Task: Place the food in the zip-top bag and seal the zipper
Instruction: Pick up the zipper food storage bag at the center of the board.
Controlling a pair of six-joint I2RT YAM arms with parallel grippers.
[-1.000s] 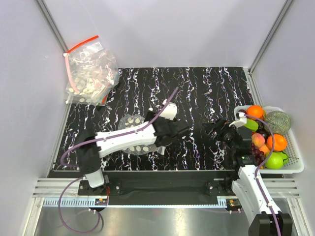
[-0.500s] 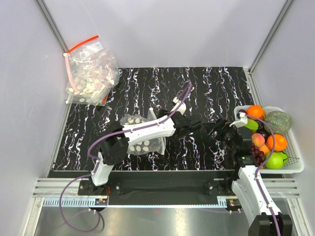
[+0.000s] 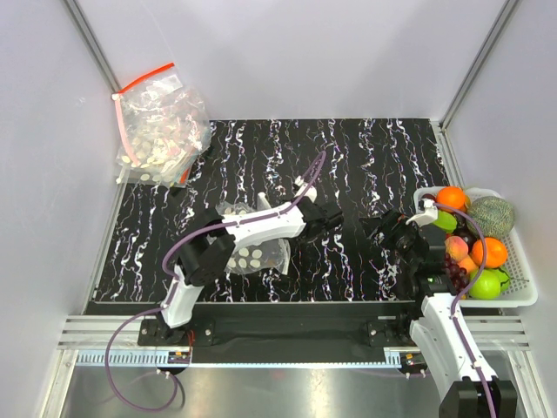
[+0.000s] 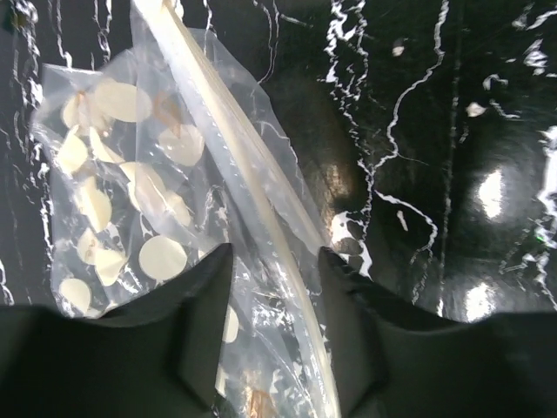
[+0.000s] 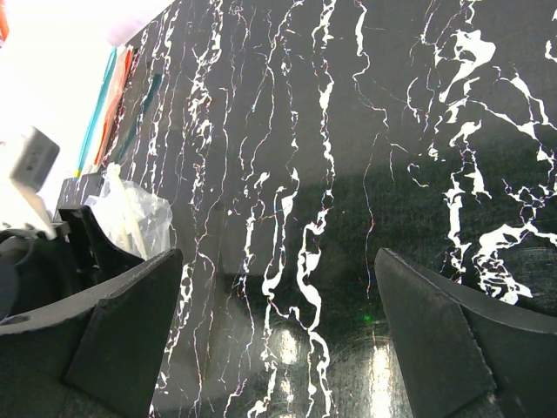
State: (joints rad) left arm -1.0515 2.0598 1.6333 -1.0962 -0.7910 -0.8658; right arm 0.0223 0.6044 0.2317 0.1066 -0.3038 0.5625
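On the surface (image 4: pixel 452 131), your left tool (image 4: pixel 271 257) stands apart astride the limp, slippery zip-top bag (image 4: pixel 130 192); pinch its stiffer zipper (image 4: pixel 224 131).

At the frame's bottom, my left claw (image 4: pixel 275 283), fingers parted, straddles the zipper (image 4: pixel 231 152) of the zip-top bag (image 4: pixel 122 200) on the black counter (image 4: pixel 452 131).

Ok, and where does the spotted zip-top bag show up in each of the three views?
Top external: zip-top bag left of centre, partly under the left arm.
Left wrist: bag fills the left half, zipper running diagonally between the left gripper's fingers.
Right wrist: bag is a crumpled corner at the left edge.
Shared landmark: the black white-veined table under it.
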